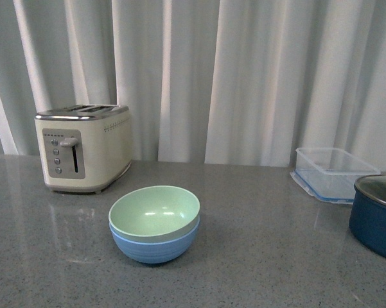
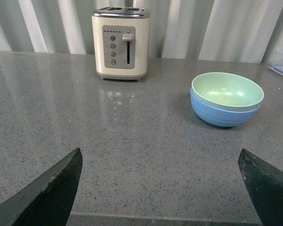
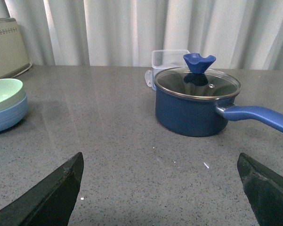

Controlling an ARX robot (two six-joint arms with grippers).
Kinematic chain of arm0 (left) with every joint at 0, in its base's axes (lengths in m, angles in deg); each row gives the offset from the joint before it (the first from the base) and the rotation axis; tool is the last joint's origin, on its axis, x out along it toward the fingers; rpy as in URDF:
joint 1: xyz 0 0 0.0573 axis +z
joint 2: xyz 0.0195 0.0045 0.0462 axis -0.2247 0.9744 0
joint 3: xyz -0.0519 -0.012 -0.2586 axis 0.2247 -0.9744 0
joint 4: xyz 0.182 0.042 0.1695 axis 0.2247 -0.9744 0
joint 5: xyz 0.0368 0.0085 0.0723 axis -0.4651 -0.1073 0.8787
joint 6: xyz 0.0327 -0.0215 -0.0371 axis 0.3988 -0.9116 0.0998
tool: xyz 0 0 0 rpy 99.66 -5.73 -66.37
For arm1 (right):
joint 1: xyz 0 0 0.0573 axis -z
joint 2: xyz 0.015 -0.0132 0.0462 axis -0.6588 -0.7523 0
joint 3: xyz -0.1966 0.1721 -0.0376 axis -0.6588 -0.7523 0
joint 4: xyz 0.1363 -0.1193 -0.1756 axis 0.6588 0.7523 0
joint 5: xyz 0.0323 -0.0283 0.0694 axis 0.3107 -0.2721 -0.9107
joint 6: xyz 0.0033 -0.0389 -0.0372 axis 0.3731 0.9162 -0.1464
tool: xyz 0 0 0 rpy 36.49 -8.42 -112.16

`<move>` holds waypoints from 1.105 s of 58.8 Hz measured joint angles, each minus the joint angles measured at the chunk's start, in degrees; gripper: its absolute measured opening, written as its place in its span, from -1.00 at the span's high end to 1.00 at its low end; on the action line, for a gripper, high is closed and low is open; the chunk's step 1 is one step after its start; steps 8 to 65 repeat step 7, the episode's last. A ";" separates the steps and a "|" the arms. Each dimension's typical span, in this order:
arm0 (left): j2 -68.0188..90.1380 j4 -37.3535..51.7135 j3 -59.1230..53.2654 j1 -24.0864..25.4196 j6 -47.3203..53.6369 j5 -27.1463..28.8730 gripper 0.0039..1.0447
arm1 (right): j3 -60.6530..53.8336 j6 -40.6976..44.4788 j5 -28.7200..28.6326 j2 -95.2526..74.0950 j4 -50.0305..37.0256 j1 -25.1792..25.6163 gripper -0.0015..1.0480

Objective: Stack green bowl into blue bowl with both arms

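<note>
Only wrist views: spread fingers (image 2: 47, 193).

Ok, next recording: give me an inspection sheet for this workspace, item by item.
Surface: grey speckled countertop, glossy, no spills seen.
Job's things: green bowl sits nested inside blue bowl, upright.
Clutter: cream toaster behind the bowls; clear plastic container and navy saucepan with glass lid on the robot's right.
Grippers: left gripper and right gripper have jaws wide apart, holding nothing, clear of the bowls.
Cables: nothing seen.
Surroundings: pale curtain behind the counter.
</note>
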 joint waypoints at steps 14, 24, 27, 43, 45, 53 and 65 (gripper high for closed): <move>0.00 0.00 0.00 0.00 0.00 0.00 -0.87 | 0.00 0.00 0.00 0.00 0.00 0.00 -0.81; 0.00 0.00 0.00 0.00 0.00 0.00 -0.87 | 0.00 0.00 0.00 0.00 0.00 0.00 -0.81; 0.00 0.00 0.00 0.00 0.00 0.00 -0.87 | 0.00 0.00 0.00 0.00 0.00 0.00 -0.81; 0.00 0.00 0.00 0.00 0.00 0.00 -0.87 | 0.00 0.00 0.00 0.00 0.00 0.00 -0.81; 0.00 0.00 0.00 0.00 0.00 0.00 -0.87 | 0.00 0.00 0.00 0.00 0.00 0.00 -0.81; 0.00 0.00 0.00 0.00 0.00 0.00 -0.87 | 0.00 0.00 0.00 0.00 0.00 0.00 -0.81; 0.00 0.00 0.00 0.00 0.00 0.00 -0.87 | 0.00 0.00 0.00 0.00 0.00 0.00 -0.81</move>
